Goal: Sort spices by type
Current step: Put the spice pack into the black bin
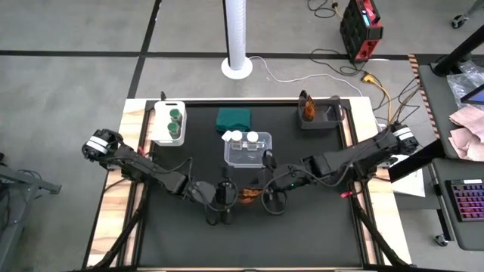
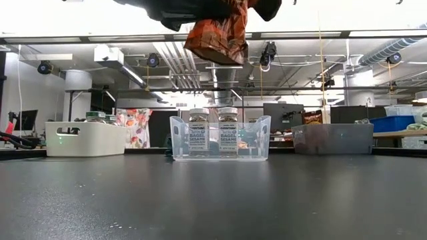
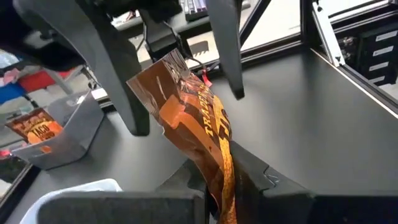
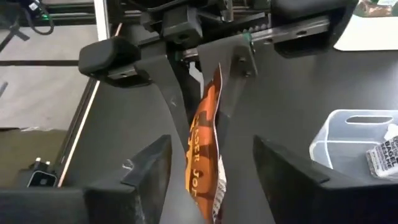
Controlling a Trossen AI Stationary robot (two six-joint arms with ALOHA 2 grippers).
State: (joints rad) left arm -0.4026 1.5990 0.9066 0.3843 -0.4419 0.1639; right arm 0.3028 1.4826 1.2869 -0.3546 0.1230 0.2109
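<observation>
1. Two pincers meet above the tabletop (image 1: 189, 242) on one orange-red packet (image 3: 199, 118).
2. My left pincer (image 4: 208, 62) is clamped shut on the packet's edge.
3. My right pincer (image 3: 180, 93) stands open, fingers astride the packet, not pressing it.

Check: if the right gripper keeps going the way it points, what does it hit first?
The orange packet, pinched in the shut left gripper and hanging between the right gripper's open fingers. Right behind it, the left gripper itself, though depth is hard to judge.
</observation>
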